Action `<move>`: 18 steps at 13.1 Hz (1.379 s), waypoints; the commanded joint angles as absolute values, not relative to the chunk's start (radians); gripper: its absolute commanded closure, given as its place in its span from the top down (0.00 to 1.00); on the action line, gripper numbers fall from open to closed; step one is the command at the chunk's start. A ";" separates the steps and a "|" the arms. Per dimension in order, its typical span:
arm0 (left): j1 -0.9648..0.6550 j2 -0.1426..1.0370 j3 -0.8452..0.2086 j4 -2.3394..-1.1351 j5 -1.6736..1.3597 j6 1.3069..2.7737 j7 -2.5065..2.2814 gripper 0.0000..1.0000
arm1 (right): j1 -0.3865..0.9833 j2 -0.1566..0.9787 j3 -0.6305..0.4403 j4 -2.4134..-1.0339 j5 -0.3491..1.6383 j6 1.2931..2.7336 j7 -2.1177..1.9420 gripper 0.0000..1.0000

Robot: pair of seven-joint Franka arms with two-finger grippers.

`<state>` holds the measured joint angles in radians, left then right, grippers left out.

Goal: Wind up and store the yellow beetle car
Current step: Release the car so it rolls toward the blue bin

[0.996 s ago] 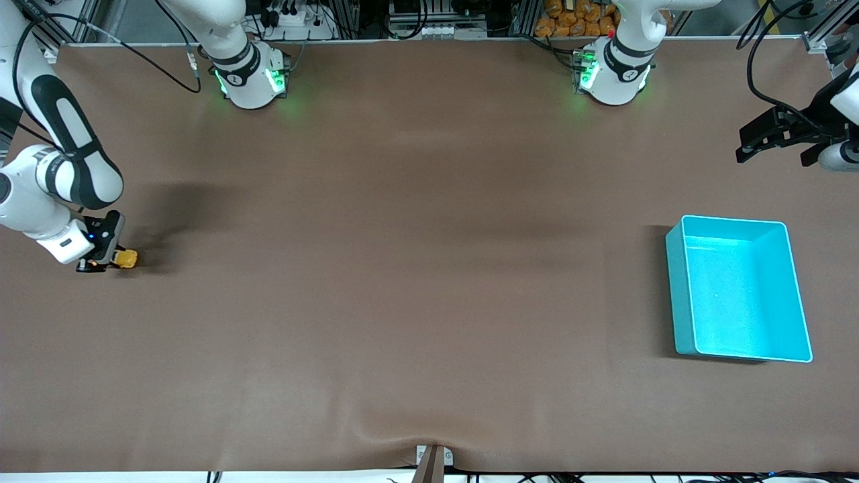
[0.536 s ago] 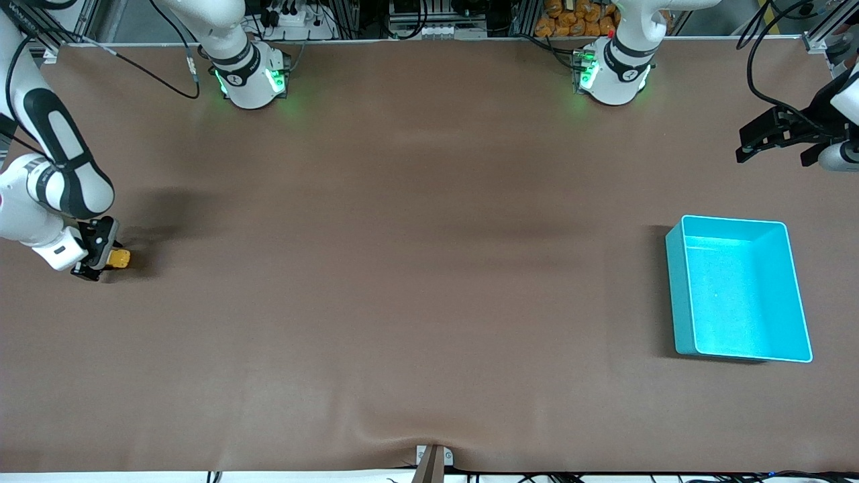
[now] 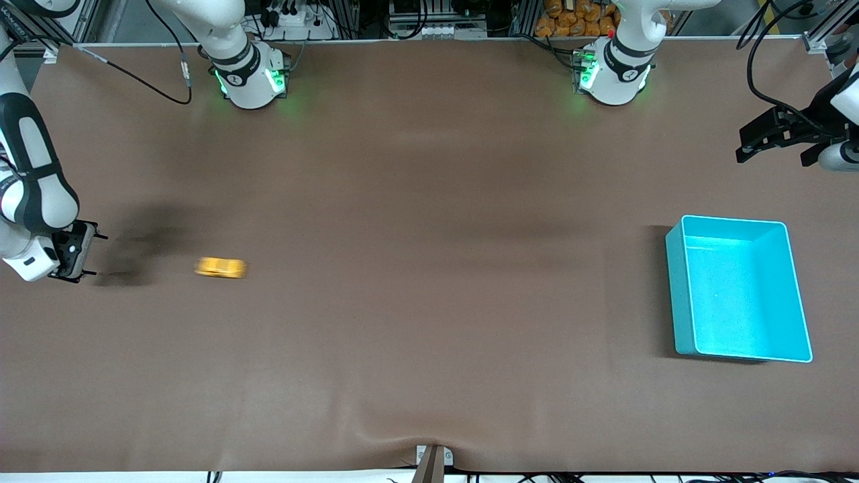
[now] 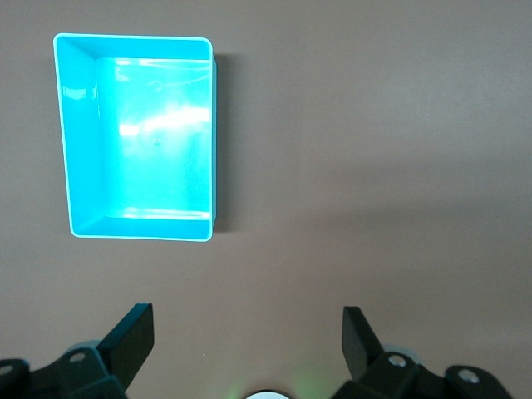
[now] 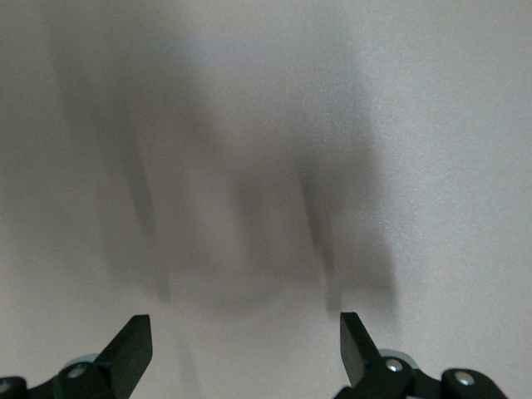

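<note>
The yellow beetle car [image 3: 221, 267] is on the brown table toward the right arm's end, blurred by motion and free of any gripper. My right gripper [image 3: 94, 255] is open and empty, low over the table near that end's edge, a short way from the car; the right wrist view shows its open gripper [image 5: 245, 332] over bare table and shadow, with no car in it. The teal bin [image 3: 738, 288] stands empty toward the left arm's end. My left gripper [image 3: 746, 146] waits open in the air at that end; its wrist view [image 4: 248, 324] looks down on the bin [image 4: 137, 137].
The two arm bases [image 3: 251, 77] [image 3: 614, 74] stand along the table's edge farthest from the front camera. A small metal bracket [image 3: 433, 459] sits at the table's nearest edge. The cloth has a slight wrinkle there.
My right gripper opened and drew back toward the table's end. The car left the gripper and moved along the table toward the middle. The left arm has not moved.
</note>
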<state>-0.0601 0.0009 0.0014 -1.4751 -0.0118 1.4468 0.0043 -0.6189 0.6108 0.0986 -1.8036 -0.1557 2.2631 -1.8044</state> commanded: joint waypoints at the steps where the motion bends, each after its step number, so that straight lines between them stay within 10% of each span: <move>1: -0.057 0.003 -0.002 -1.463 0.009 1.443 0.020 1.00 | -0.634 0.615 0.124 -1.680 -0.083 2.086 -1.824 1.00; 18: -0.055 0.003 0.002 -1.463 0.008 1.443 0.020 1.00 | -0.387 0.252 0.127 -1.238 -0.037 1.307 -1.265 1.00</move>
<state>-0.0578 0.0009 0.0033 -1.4747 -0.0118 1.4471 0.0043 -0.4167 0.3140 0.1350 -1.2319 -0.0623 1.3303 -1.3739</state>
